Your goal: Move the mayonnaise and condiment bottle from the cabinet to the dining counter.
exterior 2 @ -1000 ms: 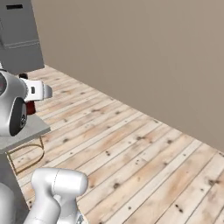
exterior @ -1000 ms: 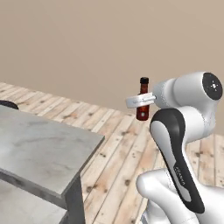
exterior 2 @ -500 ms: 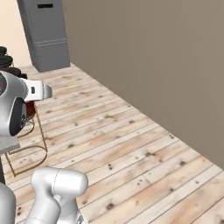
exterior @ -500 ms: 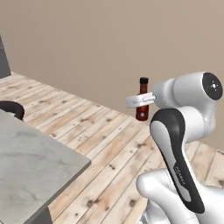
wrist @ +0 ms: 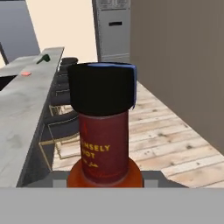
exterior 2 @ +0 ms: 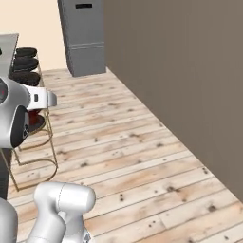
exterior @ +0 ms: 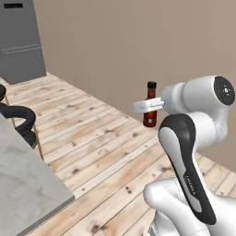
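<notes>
I am carrying the condiment bottle [exterior: 150,105] upright in the air above the wooden floor [exterior: 97,143], with my hand [exterior: 148,105] clenched around its body just below the narrow neck, so the black cap [wrist: 103,89] is standing proud of my fingers. If I am swinging too fast while the base is driving, the slim bottle could be tilting or slipping out. The counter [wrist: 24,113] is lying off to my left, with stools [exterior: 18,122] beside it that I could be clipping.

left base view: looking forward-right from behind the arm.
right base view: facing the shared pale plank floor [exterior 2: 123,142].
hand view: sitting close behind the dark red black-capped bottle [wrist: 105,131].
</notes>
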### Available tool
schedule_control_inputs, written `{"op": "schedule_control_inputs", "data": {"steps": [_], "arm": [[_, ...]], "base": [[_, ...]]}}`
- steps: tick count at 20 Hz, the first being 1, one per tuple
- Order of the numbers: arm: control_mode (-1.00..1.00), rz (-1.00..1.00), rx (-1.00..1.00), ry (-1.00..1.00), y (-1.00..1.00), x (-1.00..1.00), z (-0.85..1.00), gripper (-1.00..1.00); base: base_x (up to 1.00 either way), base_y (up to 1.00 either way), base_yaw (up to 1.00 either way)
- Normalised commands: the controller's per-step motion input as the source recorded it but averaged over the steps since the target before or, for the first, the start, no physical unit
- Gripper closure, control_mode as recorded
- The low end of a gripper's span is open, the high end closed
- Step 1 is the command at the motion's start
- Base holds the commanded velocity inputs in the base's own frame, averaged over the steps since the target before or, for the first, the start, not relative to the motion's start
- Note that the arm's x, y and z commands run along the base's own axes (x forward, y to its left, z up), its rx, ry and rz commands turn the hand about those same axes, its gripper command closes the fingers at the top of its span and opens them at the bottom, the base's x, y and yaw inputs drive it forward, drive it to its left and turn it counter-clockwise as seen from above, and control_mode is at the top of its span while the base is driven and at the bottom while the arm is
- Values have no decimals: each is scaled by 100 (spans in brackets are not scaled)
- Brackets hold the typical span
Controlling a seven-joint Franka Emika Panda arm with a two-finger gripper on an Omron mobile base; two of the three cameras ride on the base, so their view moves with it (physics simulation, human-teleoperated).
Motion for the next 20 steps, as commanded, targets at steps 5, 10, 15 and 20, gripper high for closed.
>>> {"op": "schedule_control_inputs", "data": {"steps": [5,10,15,20], "arm": [[100,0,0,0,0,0,0,100],[100,0,0,0,0,0,0,100],[100,0,0,0,0,0,0,100],[100,0,0,0,0,0,0,100]], "base": [[75,-28,40],[72,-27,41],[70,-29,40],[67,-27,41]]}}
